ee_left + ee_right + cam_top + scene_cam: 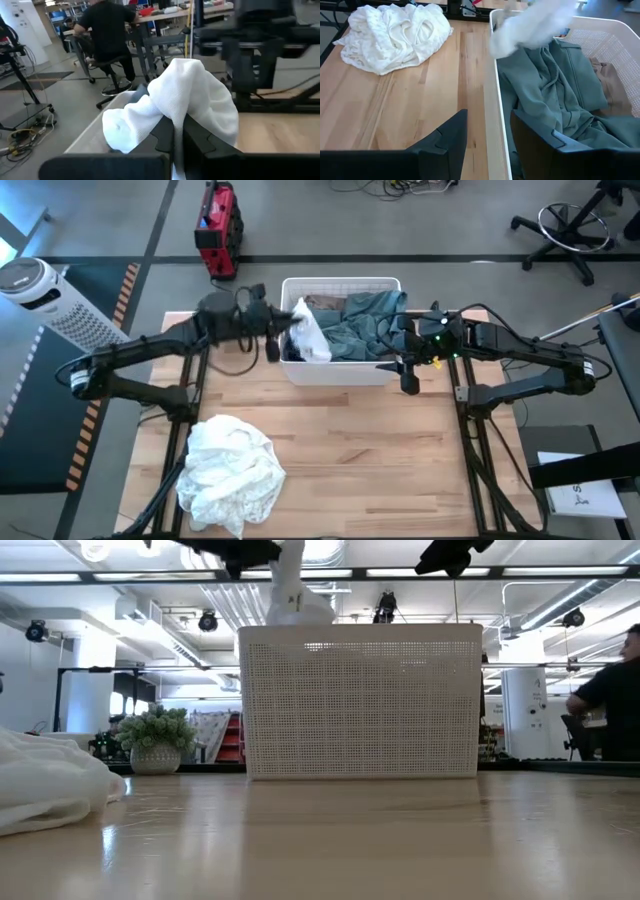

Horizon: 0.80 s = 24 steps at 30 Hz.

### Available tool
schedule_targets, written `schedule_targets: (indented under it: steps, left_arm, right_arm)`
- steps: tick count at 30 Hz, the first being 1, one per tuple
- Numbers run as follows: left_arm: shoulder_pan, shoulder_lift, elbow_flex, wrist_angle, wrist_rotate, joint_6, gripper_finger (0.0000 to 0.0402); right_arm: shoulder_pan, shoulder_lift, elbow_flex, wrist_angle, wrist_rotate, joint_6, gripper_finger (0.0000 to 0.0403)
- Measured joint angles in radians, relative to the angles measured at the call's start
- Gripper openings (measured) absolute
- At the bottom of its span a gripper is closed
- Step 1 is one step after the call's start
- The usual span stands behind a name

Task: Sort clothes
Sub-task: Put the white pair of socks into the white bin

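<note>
My left gripper [274, 332] is shut on a white cloth [310, 332] above the left end of the white bin [340, 372]. The cloth also shows above the bin's rim in the low view [290, 590]. A grey-green piece [555, 85] and a tan piece [607, 85] lie inside the bin. A white lacy piece [232, 470] lies heaped on the table at the near left. My right gripper [487, 145] is open at the right end of the bin's near wall [492, 100], both fingers above the rim, one over the inside and one over the outside. No plaid shirt shows. My left gripper pinches a fold of the white cloth [176, 116] between its two shut fingers [197, 137]. The fingers come level from the table's left. The cloth bulges over and around the fingertips and hangs clear above the bin.
A small green plant [155, 740] stands beyond the table's far left in the low view. People sit at desks in the room behind [107, 30]. Bare wood lies between the bin and the lacy piece [380, 460].
</note>
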Motion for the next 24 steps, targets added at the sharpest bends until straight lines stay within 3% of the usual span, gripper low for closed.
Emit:
schedule_targets:
  steps: [5,13,24]
  left_arm:
    - [0.139,0.069,0.0,0.048,0.109,-0.023,0.0001]
    - [0.178,0.159,0.0,0.046,0.109,-0.032,0.0025]
    - [0.163,0.103,0.0,-0.007,0.101,0.032,0.0186]
  right_arm:
    - [0.0,0.0,0.0,0.002,0.005,0.0,0.0125]
    - [0.0,0.001,0.0,0.004,0.007,0.008,0.011]
    - [0.0,0.004,-0.004,0.004,0.007,0.011,0.0119]
